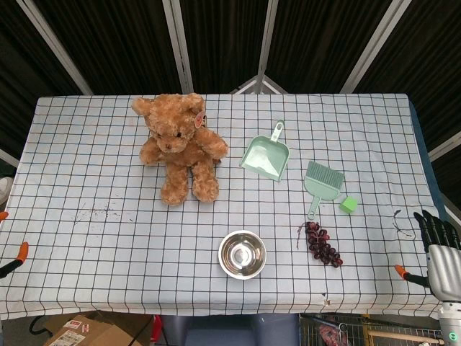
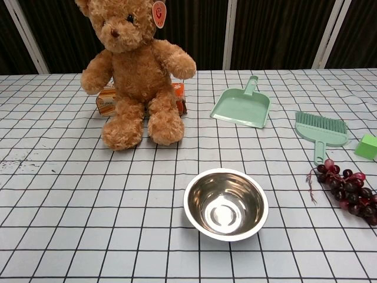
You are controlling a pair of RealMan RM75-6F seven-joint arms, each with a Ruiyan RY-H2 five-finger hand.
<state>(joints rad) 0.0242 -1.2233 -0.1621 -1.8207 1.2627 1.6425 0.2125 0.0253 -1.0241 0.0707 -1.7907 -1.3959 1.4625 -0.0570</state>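
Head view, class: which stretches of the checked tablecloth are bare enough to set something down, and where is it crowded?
Bare: the wide patch left of the teddy bear and the near-left cloth beside the steel bowl. Crowded: the right half, where dustpan, brush, green block and grapes cluster, with the right hand at the edge.

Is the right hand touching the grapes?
Apart. In the head view the right hand sits at the table's right edge, with bare checked cloth between it and the grapes.

The worktop (image 1: 86,245) is covered with a white cloth with a black grid. Behind it stands a dark slatted wall (image 1: 122,43) crossed by pale metal bars (image 1: 176,43). A cardboard box (image 1: 86,333) lies on the floor below.
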